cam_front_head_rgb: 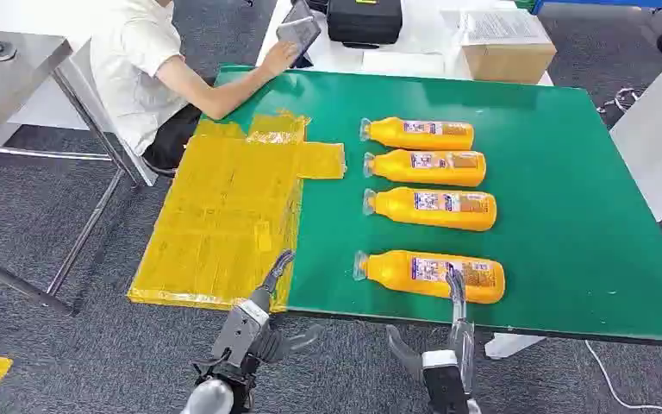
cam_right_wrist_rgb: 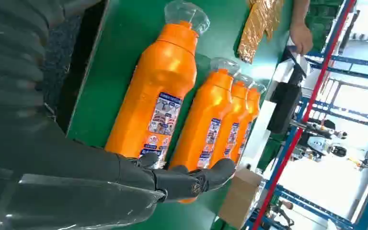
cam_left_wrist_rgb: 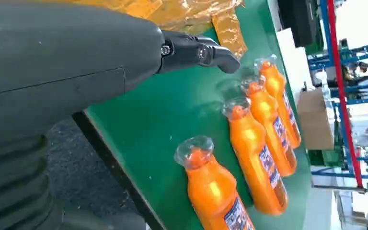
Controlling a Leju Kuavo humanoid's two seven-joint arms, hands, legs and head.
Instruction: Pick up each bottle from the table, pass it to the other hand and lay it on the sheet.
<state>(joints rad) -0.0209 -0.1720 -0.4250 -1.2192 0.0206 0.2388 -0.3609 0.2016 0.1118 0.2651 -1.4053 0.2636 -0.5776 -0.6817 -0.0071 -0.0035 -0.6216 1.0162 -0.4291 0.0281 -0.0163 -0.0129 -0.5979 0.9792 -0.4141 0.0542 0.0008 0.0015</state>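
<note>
- Nearest orange bottle (cam_front_head_rgb: 435, 275) lies on its side at the green table's (cam_front_head_rgb: 569, 216) six o'clock edge, clear cap toward nine, so I can reach it first.
- My right hand (cam_front_head_rgb: 457, 297) hovers over its label end, fingers apart, gripping nothing.
- My left hand (cam_front_head_rgb: 259, 319) waits open by the yellow sheet (cam_front_head_rgb: 224, 216) at nine o'clock, placed to receive.

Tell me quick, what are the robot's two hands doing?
Left hand: open, holding nothing, by the yellow sheet.
Right hand: open, fingers reaching over the nearest bottle, not gripping it.

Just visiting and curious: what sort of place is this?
Probably a workshop or test lab: blue metal racks, a cardboard box on a white bench, and four orange bottles laid in a row on a green table.
</note>
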